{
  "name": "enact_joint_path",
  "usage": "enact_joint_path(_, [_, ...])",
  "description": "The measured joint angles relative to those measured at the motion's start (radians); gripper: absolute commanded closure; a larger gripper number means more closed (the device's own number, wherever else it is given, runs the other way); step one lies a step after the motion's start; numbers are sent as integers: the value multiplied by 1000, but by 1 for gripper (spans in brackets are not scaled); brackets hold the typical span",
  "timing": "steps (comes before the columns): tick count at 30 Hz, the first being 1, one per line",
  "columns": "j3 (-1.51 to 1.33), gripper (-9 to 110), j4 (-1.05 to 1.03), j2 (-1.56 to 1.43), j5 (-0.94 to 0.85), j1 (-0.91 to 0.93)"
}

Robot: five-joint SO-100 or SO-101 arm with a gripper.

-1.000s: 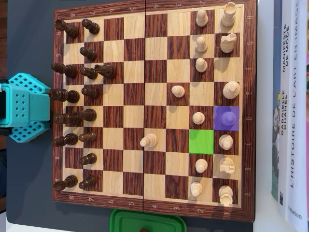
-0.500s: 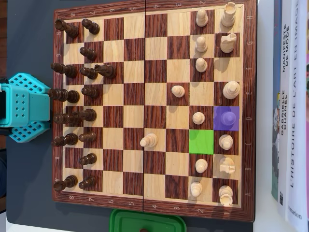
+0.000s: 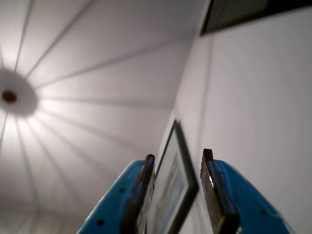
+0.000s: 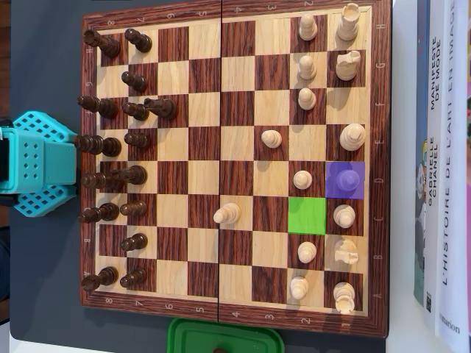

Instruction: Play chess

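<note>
A wooden chessboard [image 4: 235,110] fills most of the overhead view, lying on a dark grey mat [image 4: 44,66]. Its squares alternate pale and reddish-brown wood, with a lettered and numbered border. Along the right edge of this view stands a row of books [image 4: 441,162], spines showing French titles. At the left edge sits the turquoise base of the robot arm [image 4: 37,163], just beside the board. A green plastic container [image 4: 224,338] pokes in at the bottom edge.

The dark chess pieces [image 4: 110,147] crowd the two leftmost columns of squares. The light chess pieces [image 4: 346,66] line the two rightmost columns, with a few further in: a light pawn [image 4: 271,137] near the centre right, another light pawn [image 4: 302,179] just left of a square tinted purple [image 4: 345,180], and a taller light piece [image 4: 227,214] near the middle of the board. A square tinted bright green [image 4: 307,215] sits diagonally below and left of the purple one; the purple square seems to hold a piece under the tint.

In the wrist view the gripper [image 3: 179,158] points up towards a white ceiling and a framed picture [image 3: 173,190] on the wall. Its two blue fingers [image 3: 124,195] stand a narrow gap apart, holding nothing.
</note>
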State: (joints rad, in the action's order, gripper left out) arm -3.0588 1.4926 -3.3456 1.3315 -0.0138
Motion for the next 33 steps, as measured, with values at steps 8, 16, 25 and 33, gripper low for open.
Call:
enact_joint_path(8, [58,87,-416,0,0,-5])
enact_joint_path(16, [49,86,-782,0,0,-5])
enact_joint_path(25, [-77,86,-973,17,0,-2])
enact_joint_path(33, [158,86,-1629,8,-63,-3])
